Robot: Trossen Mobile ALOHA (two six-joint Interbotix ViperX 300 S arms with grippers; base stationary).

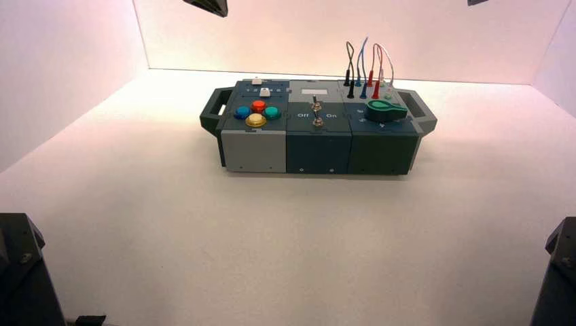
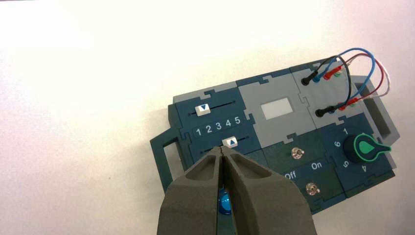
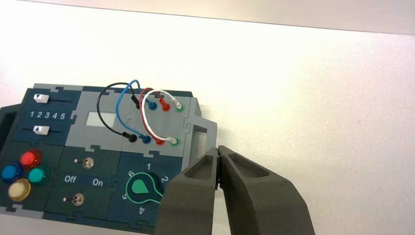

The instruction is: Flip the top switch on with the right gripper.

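- The right gripper [image 3: 219, 149], fingertips together, hangs above the box's right handle [image 3: 199, 142].
- The silver top toggle switch [image 3: 88, 163] sits mid-box above "Off"/"On"; probably light, springy, slippery: nudge its tip sideways, unclasped.

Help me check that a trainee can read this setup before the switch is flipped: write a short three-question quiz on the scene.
1. Where on the box is the round green-topped knob?
A) near left
B) near right
C) far left

2. True or false: the left black tapered claw and the right black tapered claw are both shut, and neither touches the box.

3. Fill in: the lever of the top silver metal toggle switch points to the side marked ____.

Key: 1 B; 2 true; 3 Off.
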